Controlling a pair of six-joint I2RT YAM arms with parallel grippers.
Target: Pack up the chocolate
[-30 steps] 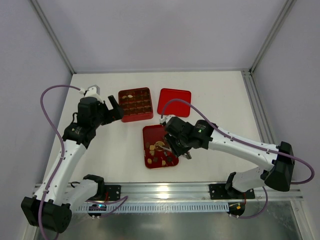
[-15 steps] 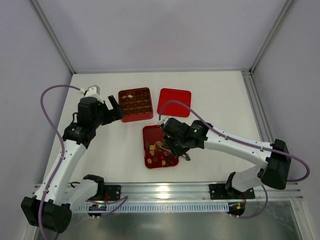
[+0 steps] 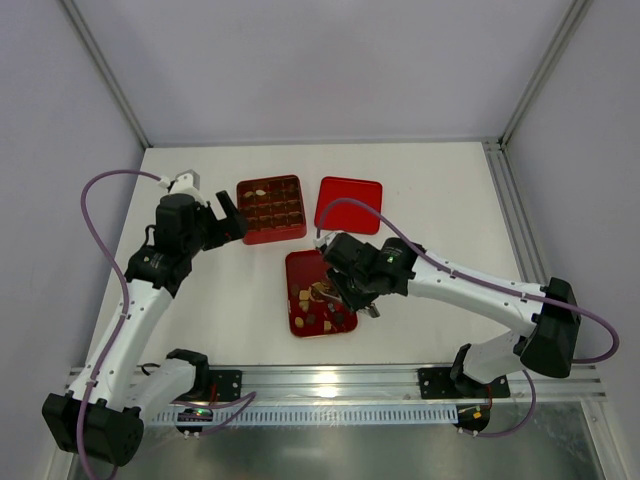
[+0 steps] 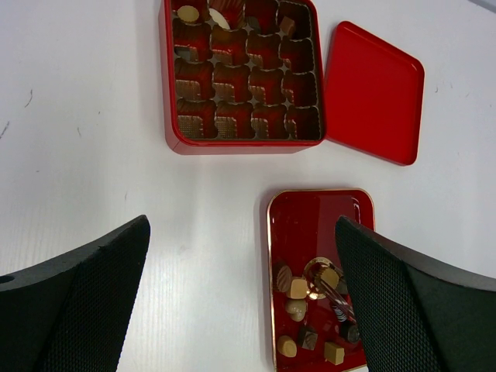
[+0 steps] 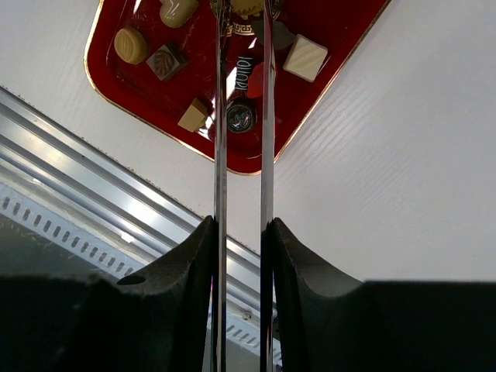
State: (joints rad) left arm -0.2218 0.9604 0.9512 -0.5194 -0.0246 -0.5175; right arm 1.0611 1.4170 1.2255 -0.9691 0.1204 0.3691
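The chocolate (image 5: 167, 62) lies loose in the tray (image 5: 341, 46), which sits near the middle of the table's (image 4: 77, 155) near edge. It is a scatter of dark, tan and cream pieces, mostly in the tray's near half. A few pieces already sit in cells along the far edge of the box (image 4: 167, 93). The rest of its cells show only brown liners. The lid (image 4: 373, 93) lies flat just right of the box, apart from it, so the cells are open from above.

The right gripper (image 5: 239, 229) is pressed together on tweezers (image 5: 267, 155), its fingers (image 5: 203, 240) squeezing the two thin blades from outside. The pieces look too small for the broad fingers, which is probably why the tool is used. The blades run close and parallel down into the tray. Their tips pass out of the wrist view near a cream piece, so I cannot tell whether anything is pinched. In my judgement the step in hand is picking one piece.

The left gripper (image 4: 242, 225) hangs spread wide above bare table just left of the box, holding nothing. From there its camera takes in box, lid and tray together, and it is clear of the right arm's likely path to the box.
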